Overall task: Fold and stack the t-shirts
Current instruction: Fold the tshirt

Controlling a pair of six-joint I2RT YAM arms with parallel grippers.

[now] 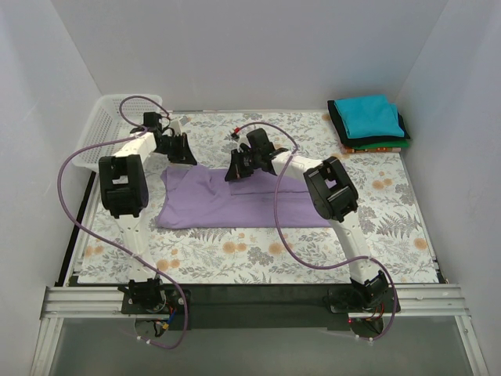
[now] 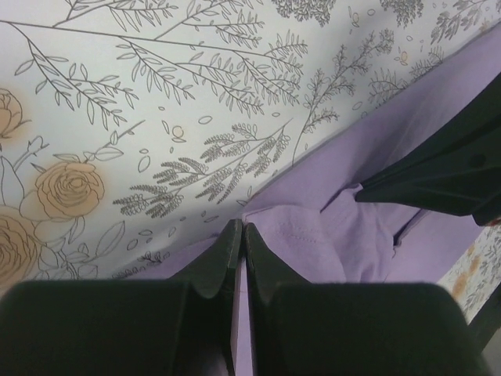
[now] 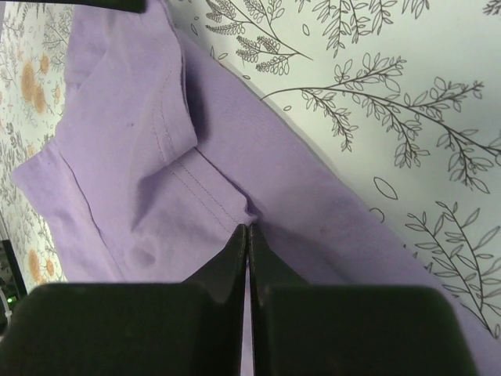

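The lavender t-shirt (image 1: 235, 205) lies spread across the middle of the floral table cloth (image 1: 235, 254). My left gripper (image 1: 186, 153) sits at its far left corner. In the left wrist view its jaws (image 2: 243, 233) are shut on the shirt's edge (image 2: 329, 227), with purple cloth showing between the fingers. My right gripper (image 1: 236, 171) is at the far edge, a little right of the left one. Its jaws (image 3: 248, 233) are shut, pinching a puckered bit of cloth beside a stitched hem (image 3: 141, 157). A stack of folded t-shirts (image 1: 368, 117), teal on top, sits at the back right.
A white mesh basket (image 1: 109, 125) stands at the back left corner, just behind the left arm. White walls close in the table on three sides. The right gripper's dark body (image 2: 446, 168) shows at the right of the left wrist view.
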